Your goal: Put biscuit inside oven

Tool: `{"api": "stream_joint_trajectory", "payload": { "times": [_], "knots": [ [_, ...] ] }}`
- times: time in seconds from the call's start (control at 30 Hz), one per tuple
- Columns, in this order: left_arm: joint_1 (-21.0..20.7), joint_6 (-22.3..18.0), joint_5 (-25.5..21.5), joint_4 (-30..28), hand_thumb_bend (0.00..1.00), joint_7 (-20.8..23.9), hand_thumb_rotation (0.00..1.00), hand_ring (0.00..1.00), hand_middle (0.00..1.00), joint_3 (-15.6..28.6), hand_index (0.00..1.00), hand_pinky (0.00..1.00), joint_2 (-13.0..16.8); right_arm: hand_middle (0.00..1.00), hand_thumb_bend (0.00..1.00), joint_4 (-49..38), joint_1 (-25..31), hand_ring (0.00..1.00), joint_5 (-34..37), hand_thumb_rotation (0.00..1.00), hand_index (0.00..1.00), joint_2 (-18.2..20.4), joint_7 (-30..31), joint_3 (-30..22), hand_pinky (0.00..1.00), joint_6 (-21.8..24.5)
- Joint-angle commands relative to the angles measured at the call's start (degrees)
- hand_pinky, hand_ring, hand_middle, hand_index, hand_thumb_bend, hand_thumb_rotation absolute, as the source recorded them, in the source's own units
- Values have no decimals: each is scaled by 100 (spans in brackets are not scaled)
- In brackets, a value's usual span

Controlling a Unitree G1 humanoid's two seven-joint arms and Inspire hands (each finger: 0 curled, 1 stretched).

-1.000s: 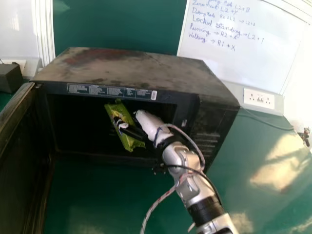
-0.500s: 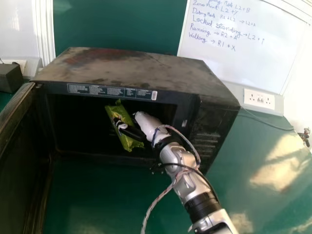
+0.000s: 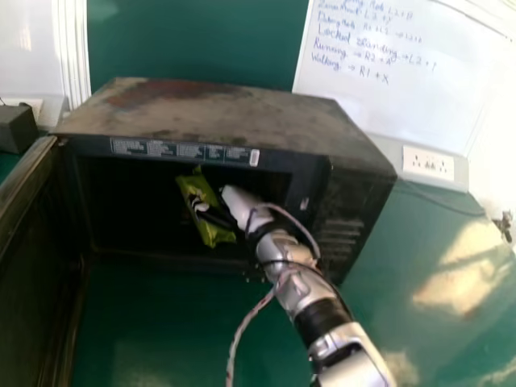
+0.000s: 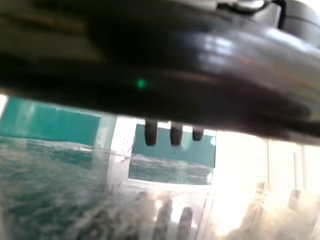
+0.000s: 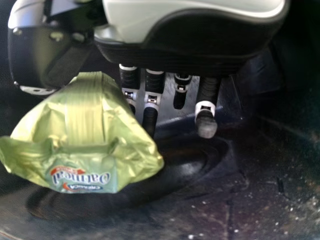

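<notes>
My right hand (image 3: pixel 240 204) is inside the open black oven (image 3: pixel 218 105), holding the green biscuit packet (image 3: pixel 217 235) at a tilt, with dark fingers across its middle. In the right wrist view, the packet (image 5: pixel 82 125) bulges beside my right hand (image 5: pixel 207 95), partly covering its fingers, above the dark oven floor (image 5: pixel 215 195). Whether the packet touches that floor is unclear. My left hand (image 4: pixel 151 133) has its fingertips pointing out straight, holding nothing, in the left wrist view.
The oven door (image 3: pixel 36 258) stands swung out at the left. Green tabletop (image 3: pixel 177 322) lies in front of the oven, and a power socket (image 3: pixel 428 164) is at the right. A cable (image 3: pixel 242 330) hangs loosely from my right arm.
My right forearm has shifted left in the head view, its cable moving along. The packet has turned and shifted slightly, still in my right hand.
</notes>
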Motion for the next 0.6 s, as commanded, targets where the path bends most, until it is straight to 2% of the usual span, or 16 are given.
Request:
{"api": "stream_joint_trajectory", "payload": {
  "times": [0.0,0.23,0.43,0.57],
  "knots": [
    [91,-20,-91,34,78,-36,48,70,75,-69,77,57,-168,48,50,260,-295,41,60,0,50,128,-177,31,8,-69],
    [137,-30,-137,16,78,-43,45,57,67,-127,76,43,-203,48,50,762,-515,41,272,0,50,309,-433,-88,8,-62],
    [123,-103,-48,43,77,-40,47,64,72,-103,77,52,-191,48,50,1007,-616,41,299,0,50,372,-552,-50,9,-36],
    [141,-83,-104,48,76,-58,48,64,70,-125,76,52,-185,48,50,1114,-649,41,247,0,50,393,-621,15,9,-83]
  ]
}}
